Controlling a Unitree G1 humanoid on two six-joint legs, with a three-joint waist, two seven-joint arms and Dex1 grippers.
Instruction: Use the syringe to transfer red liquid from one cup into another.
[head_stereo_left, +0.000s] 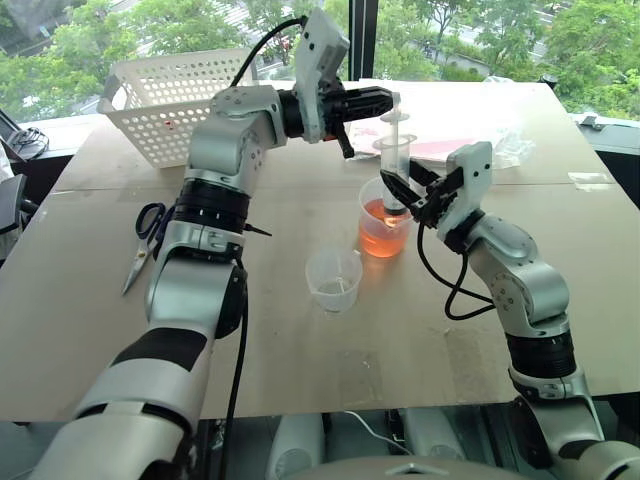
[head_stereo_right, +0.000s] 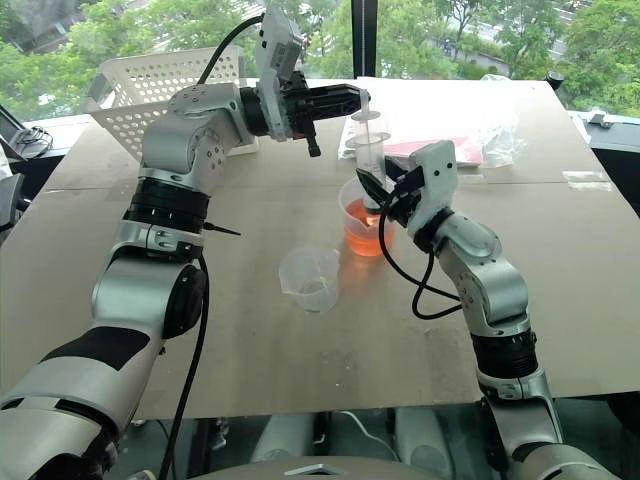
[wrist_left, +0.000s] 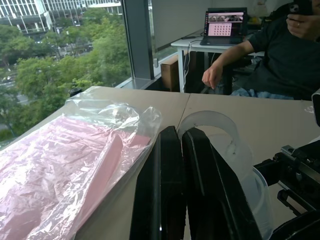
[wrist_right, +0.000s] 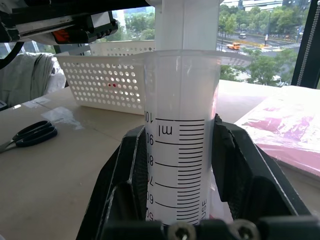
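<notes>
Right wrist view shows the right hand (wrist_right: 182, 165) clamped around the syringe (wrist_right: 182, 125) barrel, which stands tip-down in the tall cup (head_stereo_left: 385, 228) of red liquid (head_stereo_left: 384, 238) on the bench (head_stereo_left: 300, 370). The left hand (head_stereo_left: 385, 101), closed on the plunger top, should likely pull straight up, slowly, while the right holds the barrel steady; the small cup (head_stereo_left: 334, 280) waits nearby.

Silver-and-black arms, black cables

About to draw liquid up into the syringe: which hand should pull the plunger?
Probably the left hand: it is shut on the plunger top, above the syringe. The right hand is clamped on the barrel, steadying its tip in the beaker of red liquid.
</notes>
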